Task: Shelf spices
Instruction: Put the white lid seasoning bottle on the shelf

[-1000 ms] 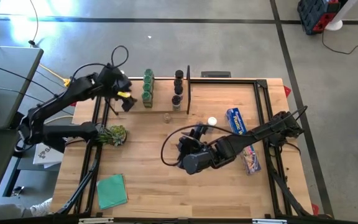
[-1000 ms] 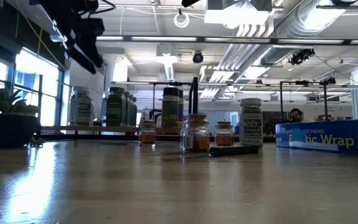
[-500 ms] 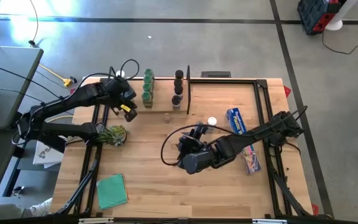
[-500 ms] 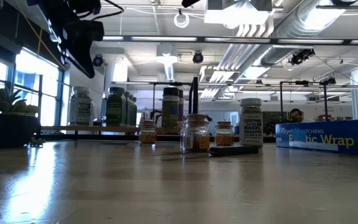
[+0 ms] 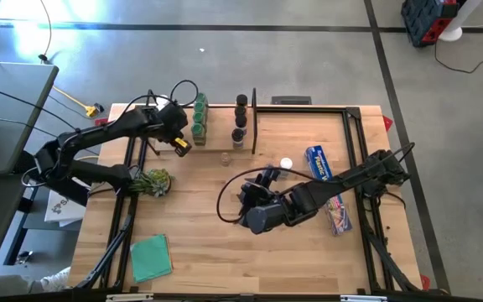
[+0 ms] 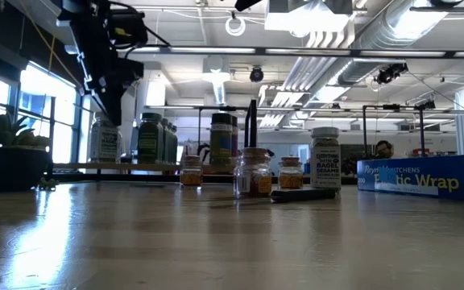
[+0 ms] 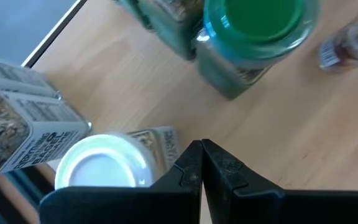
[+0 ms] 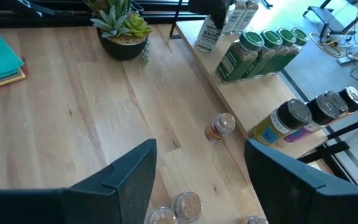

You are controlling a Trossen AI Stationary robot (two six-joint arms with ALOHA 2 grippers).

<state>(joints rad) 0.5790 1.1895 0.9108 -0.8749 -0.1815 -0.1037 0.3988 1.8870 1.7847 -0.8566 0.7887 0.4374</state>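
Note:
The shelf [image 5: 220, 126] is a pale plank at the table's far side with black uprights. On it stand green-capped spices [image 5: 199, 117], black-capped spices [image 5: 240, 119] and white jars [image 6: 105, 137]. My left gripper [image 7: 202, 160] is shut with nothing between its fingers. It hovers over the shelf's left part beside a white-capped jar [image 7: 101, 169] and near a green-capped jar [image 7: 253, 31]. My right gripper [image 8: 201, 186] stands open above the table's middle. Small spice jars [image 5: 225, 158] [image 5: 286, 164] stand on the tabletop.
A potted plant [image 5: 151, 181] sits at the left and a teal cloth [image 5: 150, 256] near the front left. A blue wrap box [image 5: 319, 164] lies at the right. A dark-handled knife [image 6: 304, 193] lies in front of the loose jars.
My left gripper has moved down, and its fingers have shut. My right arm has kept still.

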